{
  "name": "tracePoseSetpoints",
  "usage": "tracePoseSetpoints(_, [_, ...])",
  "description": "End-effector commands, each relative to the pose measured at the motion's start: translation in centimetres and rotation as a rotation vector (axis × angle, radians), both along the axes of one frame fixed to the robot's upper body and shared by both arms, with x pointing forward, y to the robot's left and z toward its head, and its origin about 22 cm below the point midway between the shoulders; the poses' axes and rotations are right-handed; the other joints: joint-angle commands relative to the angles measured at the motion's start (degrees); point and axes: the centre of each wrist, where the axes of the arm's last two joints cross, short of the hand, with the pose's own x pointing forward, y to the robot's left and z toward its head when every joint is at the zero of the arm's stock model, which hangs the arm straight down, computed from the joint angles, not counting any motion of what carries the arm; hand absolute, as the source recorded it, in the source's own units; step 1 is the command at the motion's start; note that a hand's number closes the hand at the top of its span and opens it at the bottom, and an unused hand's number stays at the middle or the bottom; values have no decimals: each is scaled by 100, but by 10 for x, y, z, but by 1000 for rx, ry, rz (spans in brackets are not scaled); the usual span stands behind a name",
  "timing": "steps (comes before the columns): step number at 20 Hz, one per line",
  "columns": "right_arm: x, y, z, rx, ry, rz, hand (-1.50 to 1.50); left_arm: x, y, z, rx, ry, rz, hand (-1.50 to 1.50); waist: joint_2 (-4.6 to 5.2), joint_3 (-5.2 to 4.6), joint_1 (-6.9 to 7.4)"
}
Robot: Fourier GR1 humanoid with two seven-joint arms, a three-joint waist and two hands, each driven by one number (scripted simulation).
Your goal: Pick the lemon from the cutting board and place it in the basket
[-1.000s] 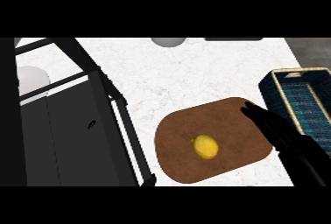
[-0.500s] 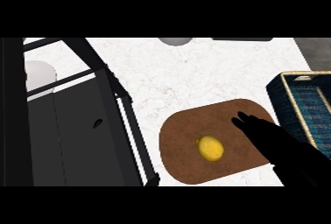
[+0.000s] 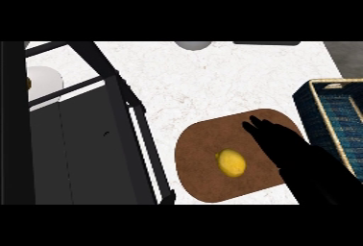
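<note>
I see the small yellow lemon (image 3: 231, 162) lying on the brown rounded wooden cutting board (image 3: 202, 173), the black right hand (image 3: 280, 139) just beside it with fingers seemingly straight, unclasped; the blue woven basket (image 3: 327, 115) stands right of the board

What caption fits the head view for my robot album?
Right hand reaches over the brown cutting board beside the lemon, basket waiting.

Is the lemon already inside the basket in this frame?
No, the lemon lies on the cutting board, with the robot hand beside it and the basket off to the right.
</note>
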Motion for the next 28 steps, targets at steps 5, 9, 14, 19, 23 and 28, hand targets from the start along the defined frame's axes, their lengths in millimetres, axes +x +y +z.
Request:
tracePoseSetpoints(5, [5,16,-19,-68,63,-89,-150,4,11,1,24,-50,-2,0,-25,164,-19])
tracePoseSetpoints(9, [24,17,-39,-74,85,-73,-150,-5,16,0,40,-56,4,0,-16,169,32])
tracePoseSetpoints(14, [24,2,-53,-33,75,-55,-150,3,8,-1,41,-52,-3,0,-14,174,-36])
tracePoseSetpoints(19, [17,26,-55,-61,27,-88,-150,0,9,7,39,-43,-17,0,-27,170,-24])
tracePoseSetpoints(23, [17,28,-73,-62,14,-92,-150,-6,17,-6,39,-48,2,0,-24,170,-22])
tracePoseSetpoints(28, [30,37,-89,-67,42,-104,-150,11,-2,-2,20,-57,3,0,-7,169,-26])
